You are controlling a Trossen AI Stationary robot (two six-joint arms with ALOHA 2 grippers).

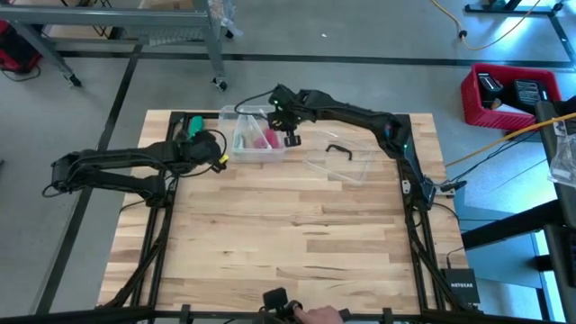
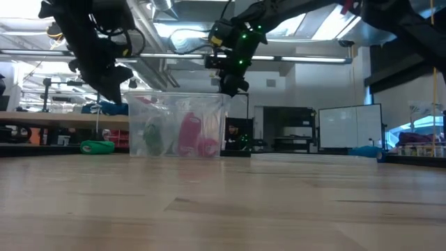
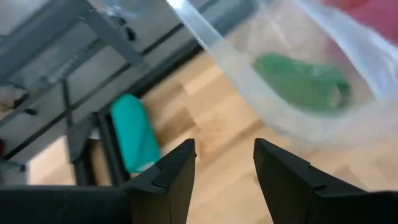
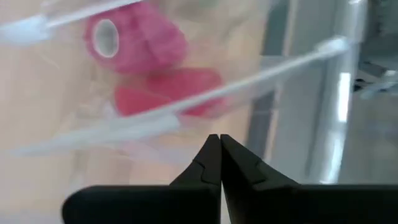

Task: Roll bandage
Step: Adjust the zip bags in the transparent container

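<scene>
**Pink bandage sits in the clear box, both grippers near it**

Wooden worktop (image 1: 288,234) lies bare in front. Toward its far edge stands a clear plastic box (image 1: 259,136) holding the pink bandage (image 4: 134,38) as a roll, with loose pink fabric beside it and a green roll (image 3: 301,81) too. The right gripper (image 4: 219,163) hovers at the box's right rim, fingers pressed together. The left gripper (image 3: 224,168) waits just left of the box, jaws apart, empty. A teal roll (image 3: 134,140) lies outside the box, at the worktop's far left edge.

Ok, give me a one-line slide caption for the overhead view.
Right gripper hovers at the clear plastic box holding the pink bandage; left gripper waits beside it.
</scene>
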